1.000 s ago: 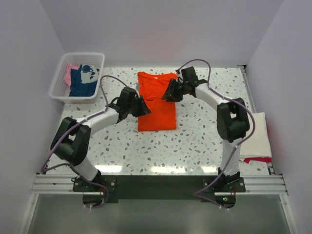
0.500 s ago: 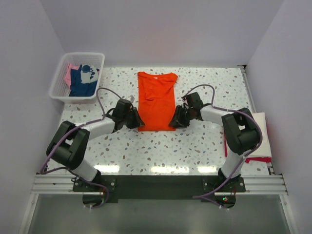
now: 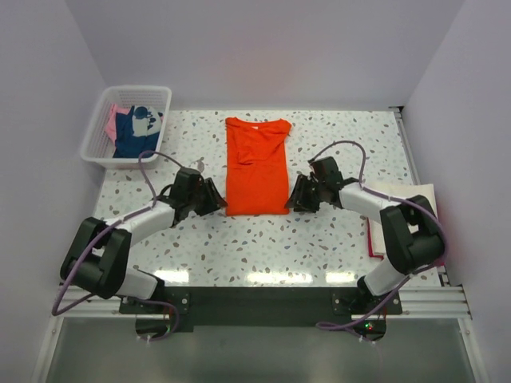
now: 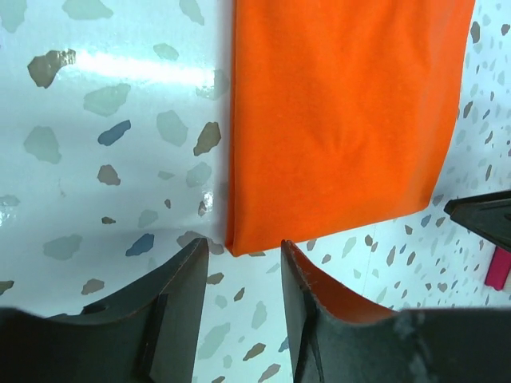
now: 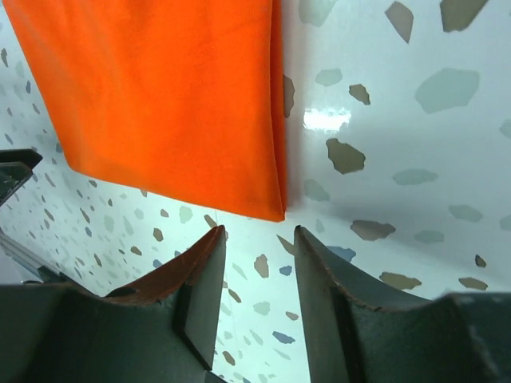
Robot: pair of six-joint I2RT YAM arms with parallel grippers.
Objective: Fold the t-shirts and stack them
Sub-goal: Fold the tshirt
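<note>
The bright orange folded t-shirt (image 3: 255, 167) is soft matt cloth, nearly smooth. The speckled white worktop (image 3: 263, 243) looks hard and glossy, mirroring lights. The white mesh basket (image 3: 93, 137) at upper left is plastic.
</note>
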